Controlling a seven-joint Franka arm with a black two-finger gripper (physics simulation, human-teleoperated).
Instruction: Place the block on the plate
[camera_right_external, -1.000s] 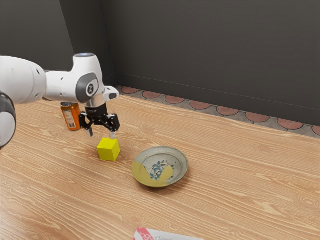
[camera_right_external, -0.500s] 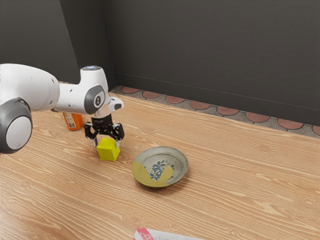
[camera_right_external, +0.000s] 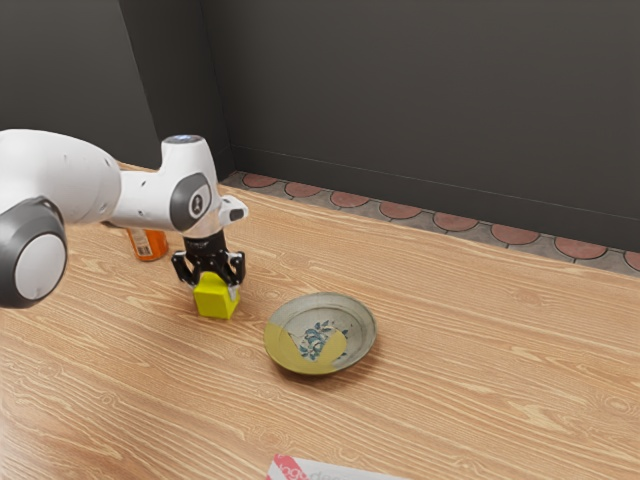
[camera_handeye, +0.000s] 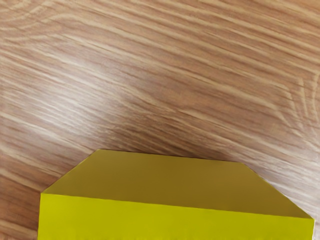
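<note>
Exterior view: gripper (camera_right_external: 215, 291) pinches the yellow block (camera_right_external: 214, 304) between both fingers, close above or at the wooden table (camera_right_external: 470, 370). The block is near the plate (camera_right_external: 320, 335) but outside its rim. An orange can (camera_right_external: 148, 245) stands behind the gripper, partly hidden by the arm (camera_right_external: 145, 198)

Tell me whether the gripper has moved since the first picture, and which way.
Yes: judged against the plate, the gripper has come down and slightly toward the exterior view's right.
</note>
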